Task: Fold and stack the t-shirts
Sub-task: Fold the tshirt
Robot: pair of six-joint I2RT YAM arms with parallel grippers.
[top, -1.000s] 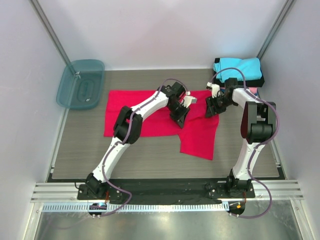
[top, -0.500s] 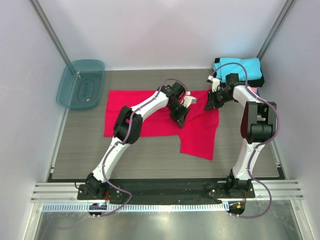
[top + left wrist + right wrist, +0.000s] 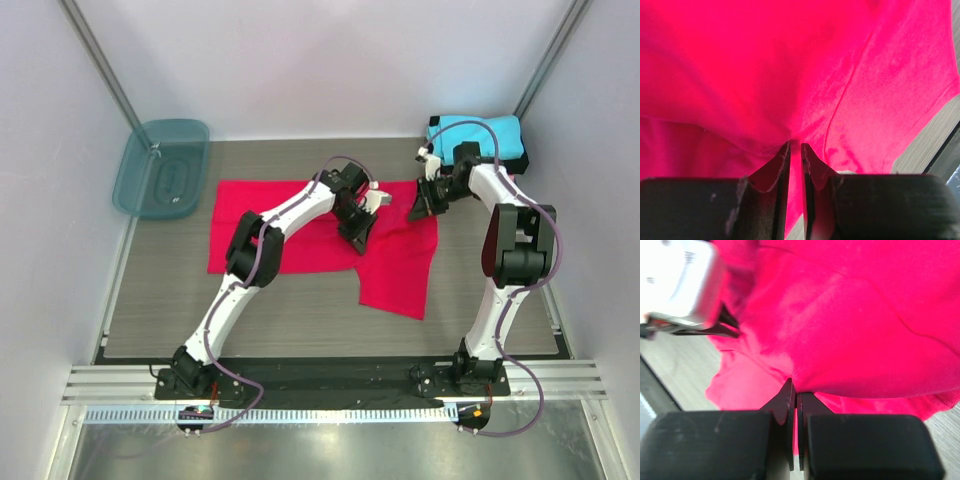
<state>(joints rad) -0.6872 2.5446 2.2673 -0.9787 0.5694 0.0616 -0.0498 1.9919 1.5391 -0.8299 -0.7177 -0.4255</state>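
Observation:
A large red t-shirt (image 3: 300, 225) lies spread on the table, its right part hanging toward the near side. My left gripper (image 3: 360, 236) sits on the shirt's middle, and in the left wrist view its jaws (image 3: 795, 146) are shut on a raised fold of the red t-shirt (image 3: 790, 75). My right gripper (image 3: 419, 204) is at the shirt's far right edge. Seen from the right wrist, this gripper (image 3: 795, 392) is shut on a pinch of red cloth (image 3: 855, 330). At the back right, a folded cyan t-shirt (image 3: 478, 134) lies on a black one (image 3: 519, 164).
A translucent teal bin (image 3: 162, 166) leans at the back left corner, just off the tabletop (image 3: 250, 310). The left gripper's white body (image 3: 680, 285) shows close by in the right wrist view. Walls enclose the back and sides.
The right gripper has closed on the red shirt's far right edge and shifted slightly toward the back. The left gripper holds its fold as before.

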